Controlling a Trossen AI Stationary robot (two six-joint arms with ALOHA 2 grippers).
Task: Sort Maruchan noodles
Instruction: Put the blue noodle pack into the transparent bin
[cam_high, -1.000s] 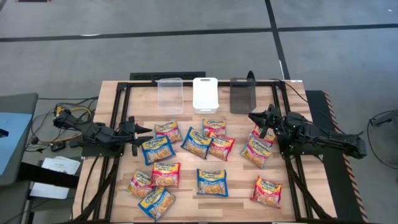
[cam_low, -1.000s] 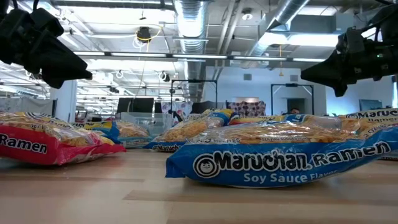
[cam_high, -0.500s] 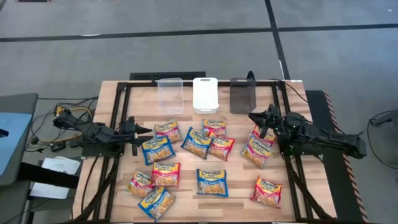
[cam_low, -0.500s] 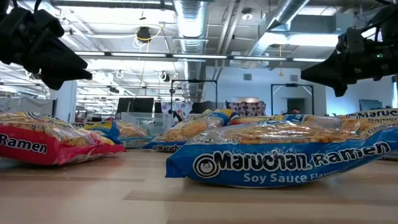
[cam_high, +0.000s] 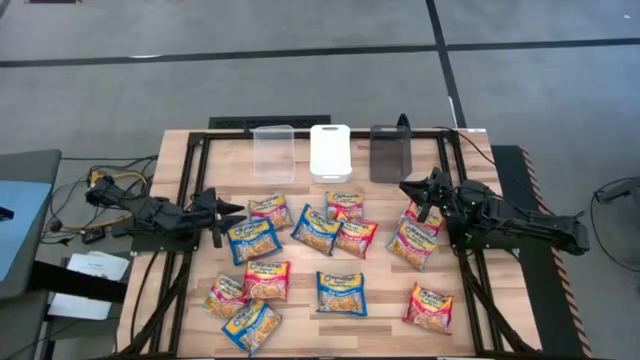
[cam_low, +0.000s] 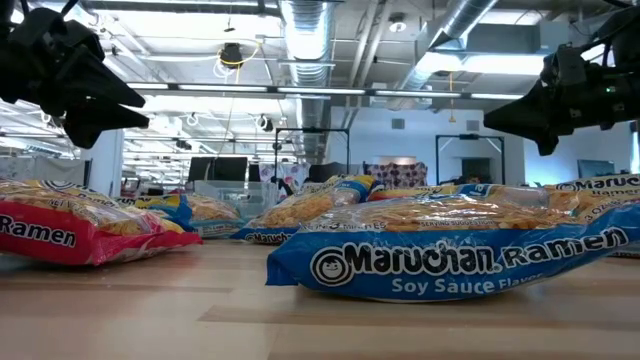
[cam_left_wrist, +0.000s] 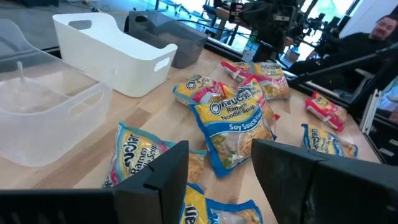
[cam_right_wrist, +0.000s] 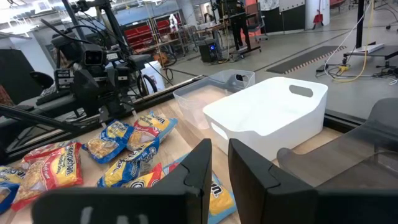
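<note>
Maruchan noodles (cam_high: 343, 293) overlap, hiding wrappers at table (cam_high: 390, 295) centre.

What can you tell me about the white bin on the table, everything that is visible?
The white bin looks like smooth, opaque plastic, rectangular with rounded corners and a cut-out handle slot at each short end. It stands upright and looks empty. It sits at the table's far edge, middle of three bins, between the clear bin and the dark bin, with small gaps on both sides. No packet or gripper touches it; the nearest packets lie on the wood in front of it.
</note>
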